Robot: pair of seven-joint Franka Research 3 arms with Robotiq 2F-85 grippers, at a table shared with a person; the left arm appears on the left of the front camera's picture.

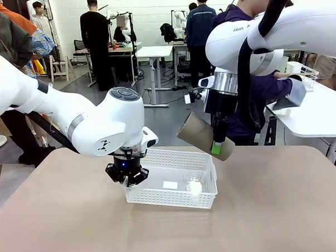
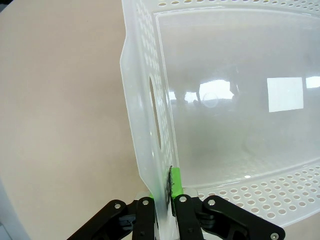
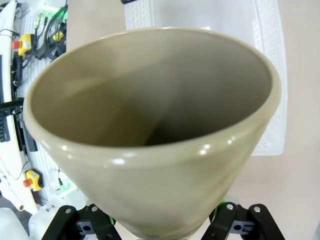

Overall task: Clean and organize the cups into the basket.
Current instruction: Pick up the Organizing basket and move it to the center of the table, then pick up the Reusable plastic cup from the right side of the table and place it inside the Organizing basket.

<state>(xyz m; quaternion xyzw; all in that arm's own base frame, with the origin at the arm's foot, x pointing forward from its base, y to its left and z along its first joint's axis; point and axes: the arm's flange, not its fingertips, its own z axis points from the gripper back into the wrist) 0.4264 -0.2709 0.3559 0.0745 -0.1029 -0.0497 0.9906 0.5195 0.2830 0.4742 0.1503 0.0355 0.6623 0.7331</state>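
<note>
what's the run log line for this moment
left jaws: shut on basket end wall | right jaws: gripping tan cup, tilted, in the air by basket's far side | basket: on table

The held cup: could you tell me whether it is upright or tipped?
Tipped: the cup lies slanted, nearly sideways, in the right gripper.

Partial black lettering "FRA" on the right arm (image 1: 232, 44) white shell, nothing else legible
</note>
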